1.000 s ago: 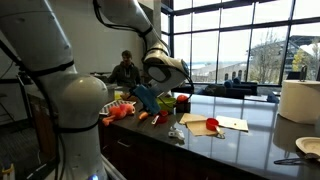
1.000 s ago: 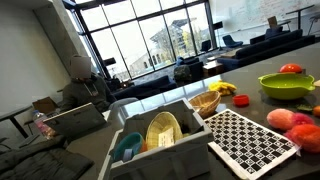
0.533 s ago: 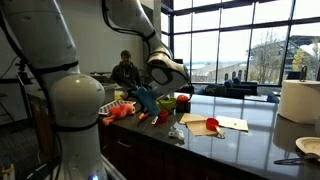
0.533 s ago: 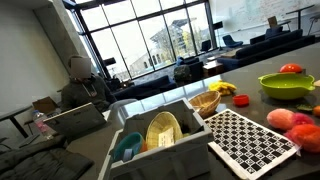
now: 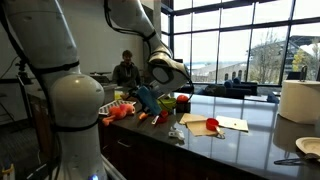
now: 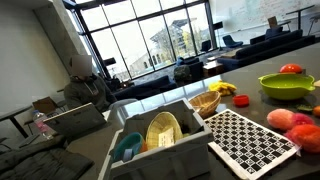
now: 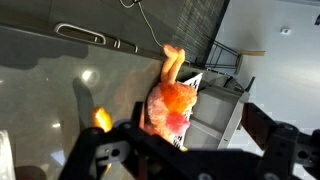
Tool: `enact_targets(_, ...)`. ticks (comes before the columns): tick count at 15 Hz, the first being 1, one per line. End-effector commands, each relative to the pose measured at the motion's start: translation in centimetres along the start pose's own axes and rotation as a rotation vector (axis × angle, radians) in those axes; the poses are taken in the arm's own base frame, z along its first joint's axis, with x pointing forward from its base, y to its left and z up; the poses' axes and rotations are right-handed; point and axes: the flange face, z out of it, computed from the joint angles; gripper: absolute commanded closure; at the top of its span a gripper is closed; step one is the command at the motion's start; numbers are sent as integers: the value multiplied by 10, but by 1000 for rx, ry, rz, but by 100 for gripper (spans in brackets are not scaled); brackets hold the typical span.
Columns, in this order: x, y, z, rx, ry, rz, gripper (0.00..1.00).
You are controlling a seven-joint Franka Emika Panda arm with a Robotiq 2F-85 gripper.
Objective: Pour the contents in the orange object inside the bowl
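The lime-green bowl [image 6: 285,86] stands at the far right of the counter, with a red toy tomato [image 6: 291,69] behind it. In the wrist view an orange plush-like toy [image 7: 168,100] lies below my gripper [image 7: 190,145], between its two widely spread dark fingers and not touching them. The gripper is open and empty. In an exterior view my gripper [image 5: 148,99] hangs low over the orange toys [image 5: 120,111] on the counter. I see no contents in the orange object.
A grey bin with a yellow woven bowl stands by a black-and-white checkered mat [image 6: 250,140]. A basket [image 6: 205,102] and a banana [image 6: 222,89] lie behind them. A paper with a red item [image 5: 212,124] and a white roll [image 5: 300,100] sit further along.
The arm has shifted slightly to the right over the orange toys. The gripper stays open. The objects on the counter have not moved.
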Motion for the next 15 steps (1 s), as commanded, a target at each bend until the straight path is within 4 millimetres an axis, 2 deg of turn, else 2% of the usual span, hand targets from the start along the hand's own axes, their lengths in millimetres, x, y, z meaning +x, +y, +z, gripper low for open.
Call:
enact_targets(1, 2, -2, 7, -3, -25, -12, 0)
enact_targets(4, 8, -3, 18, 0, -70, -42, 0)
enact_targets(7, 10, 1, 12, -19, -58, -63, 0)
enact_targets(10, 7, 10, -5, -40, -14, -67, 0)
enact_targets(15, 4, 27, -51, -80, 101, -68, 0)
